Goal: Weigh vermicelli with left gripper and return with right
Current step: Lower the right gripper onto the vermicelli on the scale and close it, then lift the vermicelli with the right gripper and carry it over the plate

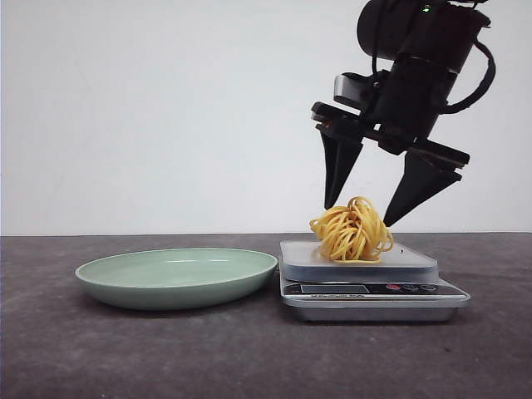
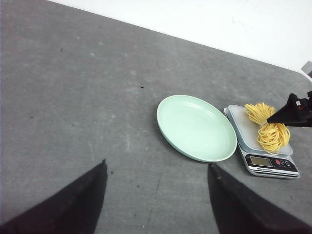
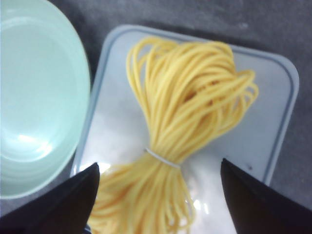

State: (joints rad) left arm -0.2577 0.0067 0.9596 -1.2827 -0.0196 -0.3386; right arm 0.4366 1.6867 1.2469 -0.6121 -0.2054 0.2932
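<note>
Fingers [image 1: 339,170] of the right gripper [image 1: 359,214] are hanging spread wide just above the vermicelli [image 1: 352,232] sitting on the scale [image 1: 370,287], plate [image 1: 176,277] lying beside it, while the left gripper [image 2: 156,195] is hovering open well apart.

Glossy pale green plate [image 1: 176,277], looks ceramic. Scale [image 1: 370,287]: smooth, shiny silvery pan and body. Vermicelli [image 1: 352,230]: smooth yellow strands. Table [image 1: 100,357]: matt, rough grey. Fingers [image 1: 339,166]: matt black.
</note>
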